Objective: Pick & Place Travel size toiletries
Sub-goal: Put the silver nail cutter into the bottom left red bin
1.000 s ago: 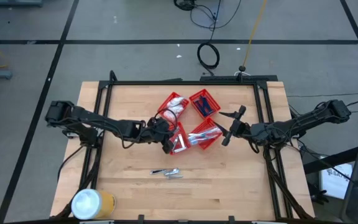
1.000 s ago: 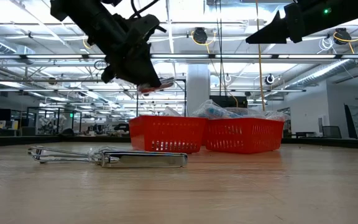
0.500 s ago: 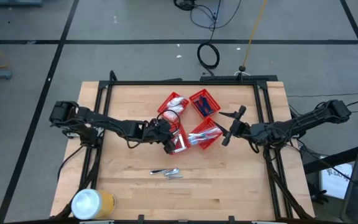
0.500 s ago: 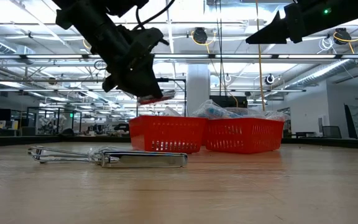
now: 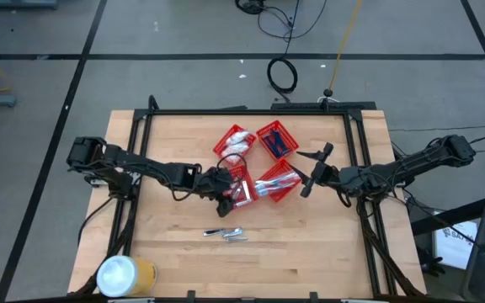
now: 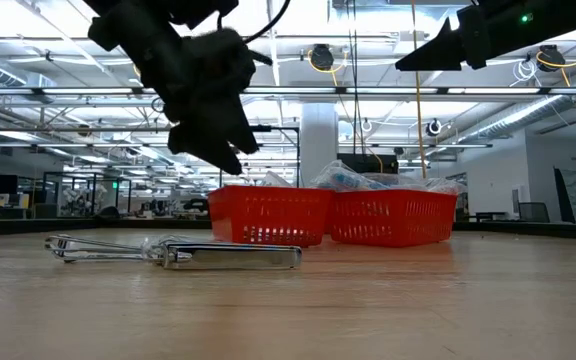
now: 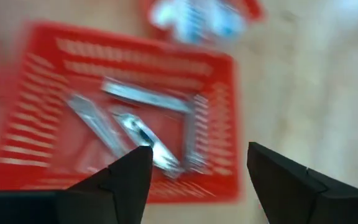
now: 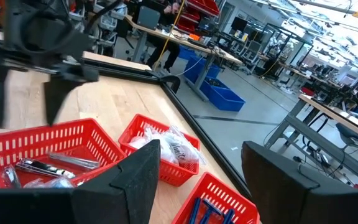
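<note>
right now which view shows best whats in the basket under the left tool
The left wrist view: it looks down into the basket at silvery clippers, between the open left tool. The right wrist view shows them side-on, the high view tiny, the low view only the basket's wall.

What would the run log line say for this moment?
left gripper: open, empty, above basket of silvery clippers | right gripper: open, idle beside baskets | silvery items: loose on table

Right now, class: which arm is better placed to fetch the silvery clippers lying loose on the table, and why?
Left. Its open, empty gripper hangs nearer the clippers; the right gripper waits beyond the baskets.
</note>
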You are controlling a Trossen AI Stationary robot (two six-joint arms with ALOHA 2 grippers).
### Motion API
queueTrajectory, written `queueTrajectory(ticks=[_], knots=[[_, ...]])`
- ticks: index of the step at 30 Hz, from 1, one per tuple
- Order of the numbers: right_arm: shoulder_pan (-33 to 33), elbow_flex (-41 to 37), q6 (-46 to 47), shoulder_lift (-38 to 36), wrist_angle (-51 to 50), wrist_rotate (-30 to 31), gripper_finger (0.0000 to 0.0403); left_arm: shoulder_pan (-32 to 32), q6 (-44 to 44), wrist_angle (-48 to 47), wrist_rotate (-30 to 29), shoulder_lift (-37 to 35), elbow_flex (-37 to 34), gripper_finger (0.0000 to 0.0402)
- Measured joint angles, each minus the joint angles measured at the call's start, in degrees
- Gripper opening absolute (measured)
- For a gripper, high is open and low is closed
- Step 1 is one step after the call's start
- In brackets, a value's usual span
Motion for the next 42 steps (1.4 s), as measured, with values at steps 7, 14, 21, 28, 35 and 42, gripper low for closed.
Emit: queueTrajectory(ticks=[7,14,21,28,35,42], knots=[[0.0,0.0,0.0,0.0,0.0,0.0,0.0212,-2.6,-2.9,0.3,11.1,0.0,0.0,0.0258],[0.0,0.0,0.0,0.0,0.0,0.0,0.0212,-7.9,2.1,0.8,8.2,-0.1,1.5,0.0251],[0.0,0.0,0.0,0.0,0.0,0.0,0.0212,-14.8,6.0,-1.8,6.2,0.5,1.9,0.0229],[0.0,0.0,0.0,0.0,0.0,0.0,0.0212,-19.5,-1.8,-9.3,-3.5,4.2,1.9,0.021],[0.0,0.0,0.0,0.0,0.0,0.0,0.0212,-20.5,-5.5,-10.4,-0.1,8.8,1.9,0.0192],[0.0,0.0,0.0,0.0,0.0,0.0,0.0212,-20.6,-9.8,-16.9,1.5,11.4,2.2,0.0169]])
